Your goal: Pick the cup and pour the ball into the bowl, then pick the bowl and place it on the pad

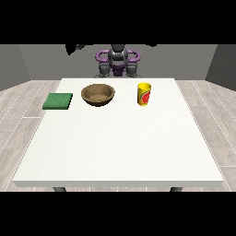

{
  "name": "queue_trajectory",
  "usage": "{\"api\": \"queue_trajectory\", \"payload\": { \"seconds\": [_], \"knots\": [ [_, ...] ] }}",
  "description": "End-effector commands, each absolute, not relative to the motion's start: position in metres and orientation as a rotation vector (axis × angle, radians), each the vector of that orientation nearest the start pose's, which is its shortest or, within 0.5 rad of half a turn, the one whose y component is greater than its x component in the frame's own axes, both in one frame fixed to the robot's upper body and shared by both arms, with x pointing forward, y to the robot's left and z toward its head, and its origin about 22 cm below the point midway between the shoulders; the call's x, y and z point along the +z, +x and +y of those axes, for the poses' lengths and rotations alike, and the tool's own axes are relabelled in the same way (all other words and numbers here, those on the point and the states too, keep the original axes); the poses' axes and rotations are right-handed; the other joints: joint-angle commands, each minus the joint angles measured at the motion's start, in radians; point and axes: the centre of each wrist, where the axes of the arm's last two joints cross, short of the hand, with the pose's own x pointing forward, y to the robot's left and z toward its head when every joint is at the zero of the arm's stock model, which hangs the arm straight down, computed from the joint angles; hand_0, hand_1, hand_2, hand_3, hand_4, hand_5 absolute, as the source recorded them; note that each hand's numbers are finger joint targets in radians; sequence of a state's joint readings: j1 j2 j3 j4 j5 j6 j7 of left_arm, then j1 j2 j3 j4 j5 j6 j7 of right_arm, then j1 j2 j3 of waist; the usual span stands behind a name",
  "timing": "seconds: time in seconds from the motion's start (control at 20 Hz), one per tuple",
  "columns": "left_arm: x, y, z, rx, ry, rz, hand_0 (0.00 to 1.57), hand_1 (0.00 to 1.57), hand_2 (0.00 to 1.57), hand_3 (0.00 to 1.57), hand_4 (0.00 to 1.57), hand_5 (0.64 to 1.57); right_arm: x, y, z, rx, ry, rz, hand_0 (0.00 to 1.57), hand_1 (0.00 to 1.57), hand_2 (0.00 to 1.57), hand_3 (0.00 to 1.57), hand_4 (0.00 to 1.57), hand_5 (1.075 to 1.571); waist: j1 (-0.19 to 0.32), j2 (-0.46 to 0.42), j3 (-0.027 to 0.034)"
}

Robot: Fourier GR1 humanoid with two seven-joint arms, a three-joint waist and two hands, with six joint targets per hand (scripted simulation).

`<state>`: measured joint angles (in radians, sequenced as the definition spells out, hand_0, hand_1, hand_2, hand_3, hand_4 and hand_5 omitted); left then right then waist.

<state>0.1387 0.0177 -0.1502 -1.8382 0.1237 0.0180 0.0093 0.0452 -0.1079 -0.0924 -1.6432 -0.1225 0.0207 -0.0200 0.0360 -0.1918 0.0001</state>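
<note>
Task start: cup (144, 94), bowl (97, 95) and pad (58, 101) in a row on the table (120, 147).
Both hands are raised high, mostly out of view, nothing held; finger state cannot be told. A hasty tilt of the upright cup could send its unseen ball past the bowl.

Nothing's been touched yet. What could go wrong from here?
1. The cup stands upright beside the bowl, apart from it; tipped short of the bowl, the ball might roll across the table.
2. The pad overhangs the table's edge; the bowl set off-centre could tip there.
</note>
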Motion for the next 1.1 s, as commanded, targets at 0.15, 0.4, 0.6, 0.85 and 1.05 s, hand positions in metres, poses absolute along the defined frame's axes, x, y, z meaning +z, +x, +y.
{"api": "queue_trajectory", "payload": {
  "seconds": [0.15, 0.4, 0.6, 0.85, 1.05],
  "knots": [
    [0.052, 0.219, 0.209, -0.047, -0.113, -1.828, 0.00, 0.00, 0.00, 0.00, 0.00, 1.402, 0.017, 0.246, -0.281, -0.044, -0.004, -1.736, 0.00, 0.00, 0.00, 0.00, 0.00, 1.563, -0.007, 0.142, 0.0001],
    [0.070, 0.268, 0.231, -0.083, -0.015, -1.979, 0.00, 0.00, 0.00, 0.00, 0.00, 1.317, 0.033, 0.279, -0.279, -0.030, 0.008, -1.878, 0.00, 0.00, 0.00, 0.00, 0.00, 1.564, -0.026, 0.352, 0.0003],
    [0.058, 0.292, 0.250, -0.064, 0.072, -2.025, 0.00, 0.00, 0.00, 0.00, 0.00, 1.254, 0.034, 0.287, -0.273, 0.019, 0.031, -1.925, 0.00, 0.00, 0.00, 0.00, 0.00, 1.559, -0.071, 0.415, -0.0002],
    [0.048, 0.312, 0.278, -0.079, 0.087, -1.998, 0.00, 0.00, 0.00, 0.00, 0.00, 1.257, 0.042, 0.300, -0.307, 0.016, 0.009, -1.934, 0.00, 0.00, 0.00, 0.00, 0.00, 1.560, -0.085, 0.421, -0.0002],
    [0.020, 0.323, 0.258, -0.053, 0.096, -1.941, 0.00, 0.00, 0.00, 0.00, 0.00, 1.259, 0.026, 0.295, -0.306, 0.047, 0.049, -1.878, 0.00, 0.00, 0.00, 0.00, 0.00, 1.562, -0.123, 0.363, -0.0002]
  ]
}}
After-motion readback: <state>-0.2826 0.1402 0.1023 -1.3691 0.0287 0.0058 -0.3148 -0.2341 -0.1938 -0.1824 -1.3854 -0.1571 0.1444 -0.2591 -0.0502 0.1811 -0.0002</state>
